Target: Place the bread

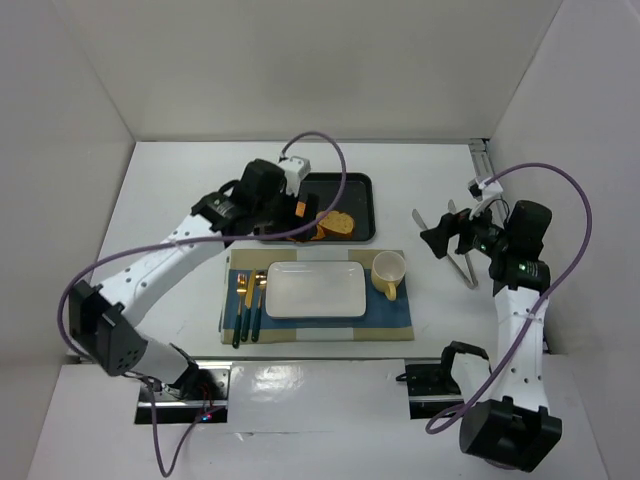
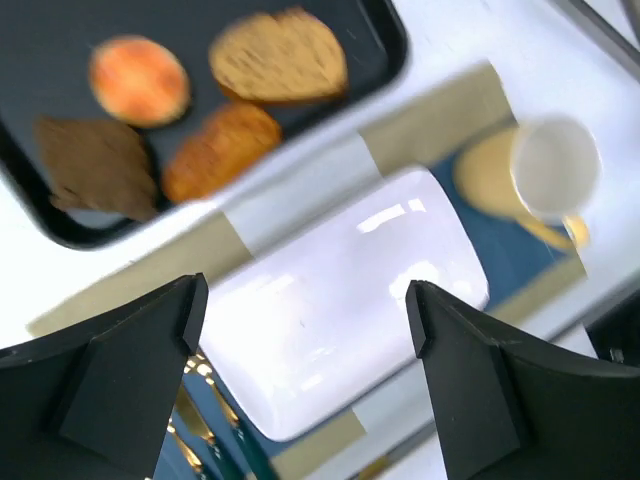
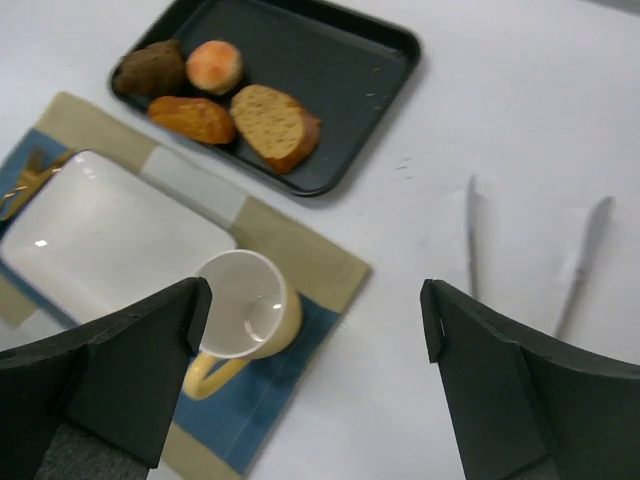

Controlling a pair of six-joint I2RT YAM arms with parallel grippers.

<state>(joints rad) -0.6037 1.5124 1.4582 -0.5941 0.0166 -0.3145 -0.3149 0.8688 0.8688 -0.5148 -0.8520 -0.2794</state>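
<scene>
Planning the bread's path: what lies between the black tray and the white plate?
Only the tan and grey border of the placemat; nothing stands on it between tray and plate. The right wrist view shows this clearly.

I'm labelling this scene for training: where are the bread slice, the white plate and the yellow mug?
bread slice (image 3: 275, 125), right wrist view, middle of its top face.
white plate (image 1: 315, 290), top external view, bare centre.
yellow mug (image 3: 243, 303), right wrist view, inside of the cup.
</scene>
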